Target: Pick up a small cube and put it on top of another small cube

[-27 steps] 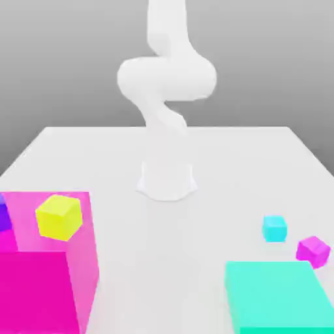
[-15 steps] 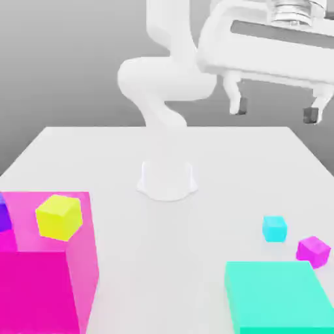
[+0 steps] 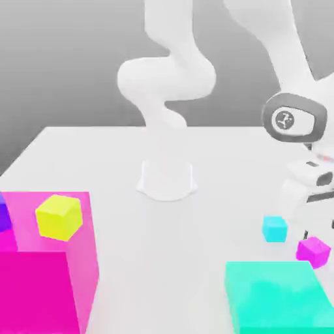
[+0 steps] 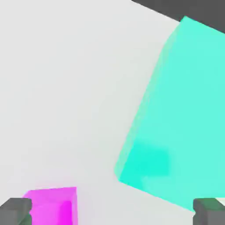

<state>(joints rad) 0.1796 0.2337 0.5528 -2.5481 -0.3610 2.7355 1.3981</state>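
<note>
Gripper (image 4: 112, 211) wide open, holding nothing, low over the small magenta cube (image 3: 313, 250) near the table (image 3: 98, 150) edge on the exterior view's right. Risk: cube sits beside one fingertip (image 4: 15, 211), off-center, so closing could knock it toward the big teal block (image 3: 280, 297). Exterior view shows the cyan cube (image 3: 274, 228); hand view shows finger spacing.

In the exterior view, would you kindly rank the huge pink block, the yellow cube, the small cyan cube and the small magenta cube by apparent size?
1. Huge pink block.
2. Yellow cube.
3. Small cyan cube and small magenta cube: they look alike, so unranked; the magenta one sits slightly nearer the camera.
</note>
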